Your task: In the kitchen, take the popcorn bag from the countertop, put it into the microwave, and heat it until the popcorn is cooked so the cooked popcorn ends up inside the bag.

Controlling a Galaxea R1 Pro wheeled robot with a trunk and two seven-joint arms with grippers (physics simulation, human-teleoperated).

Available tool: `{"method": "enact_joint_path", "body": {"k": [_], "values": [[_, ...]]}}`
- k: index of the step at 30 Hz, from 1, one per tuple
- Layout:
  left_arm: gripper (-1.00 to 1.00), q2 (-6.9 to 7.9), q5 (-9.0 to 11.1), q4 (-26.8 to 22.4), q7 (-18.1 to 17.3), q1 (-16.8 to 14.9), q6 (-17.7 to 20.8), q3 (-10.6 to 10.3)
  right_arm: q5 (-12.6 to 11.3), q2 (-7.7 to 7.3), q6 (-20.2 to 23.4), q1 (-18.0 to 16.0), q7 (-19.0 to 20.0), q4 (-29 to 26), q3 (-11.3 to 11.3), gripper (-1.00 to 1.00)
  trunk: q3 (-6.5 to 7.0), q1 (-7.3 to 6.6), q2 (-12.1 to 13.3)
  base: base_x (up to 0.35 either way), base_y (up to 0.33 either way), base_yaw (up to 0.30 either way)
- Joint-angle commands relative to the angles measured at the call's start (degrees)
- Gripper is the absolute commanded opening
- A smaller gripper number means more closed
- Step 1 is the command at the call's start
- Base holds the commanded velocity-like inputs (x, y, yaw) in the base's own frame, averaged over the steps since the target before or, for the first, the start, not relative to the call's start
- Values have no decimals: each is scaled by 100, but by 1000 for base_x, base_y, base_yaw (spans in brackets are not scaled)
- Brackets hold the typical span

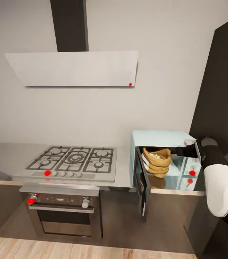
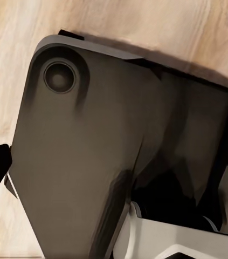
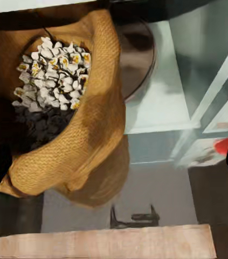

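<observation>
Head view: the right arm (image 1: 214,158) reaches across the front of the microwave (image 1: 160,138), whose door (image 1: 142,187) hangs open toward the stove (image 1: 72,160). The bag (image 1: 157,162) sits at the mouth of the cavity, seemingly held off the countertop (image 1: 6,154) by the right gripper, whose fingers are hidden behind the bag and the microwave's front; whether they pinch the sack or merely touch it cannot be told. Right wrist view: the bag (image 3: 87,135) appears close up, tilted, with popcorn (image 3: 52,73) heaped in its mouth, and the dark turntable (image 3: 138,54) lies just beyond it.

Step in hand, as judged: inserting the bag. The next move calls for carrying it deeper over the turntable, setting it upright, releasing, then withdrawing and shutting the door.

Clearances: the door edge stands just beside the bag on one side, the control panel with its red dots (image 1: 192,173) on the other; the opening leaves little spare room. The left gripper's state cannot be told from the left wrist view, which faces a dark robot part (image 2: 92,162) over the wood floor (image 2: 16,32).
</observation>
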Motion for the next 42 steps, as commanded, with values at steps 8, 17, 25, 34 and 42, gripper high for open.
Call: {"method": "enact_joint_path", "body": {"k": [8, 17, 25, 34, 42], "values": [[100, -1, -27, -2, -8, 0, -17, 0, 82, 94, -988, 1356, 114, 26, 7, 100, -8, -2, -7, -208, 0, 0], [100, -1, -31, -4, -8, 0, -17, -20, -106, 937, -2700, 1865, -71, 70, -201, 100, -8, -2, -7, -4, 0, 0], [100, -10, -34, -10, -8, 0, -17, -20, -1113, 1424, -4285, 1875, -1039, 71, -687, 100, -8, -2, -7, 0, 0, 0], [100, -6, -28, -19, -8, 0, -17, -19, -1179, 1358, -5640, 1875, -1610, 783, -693, 100, -8, -2, -7, 29, -13, 0], [100, -2, -29, -19, -10, 0, -17, -20, -1185, 1356, -5661, 1875, -1659, 782, -693, 100, -8, -2, -7, 229, -153, 0]]}}
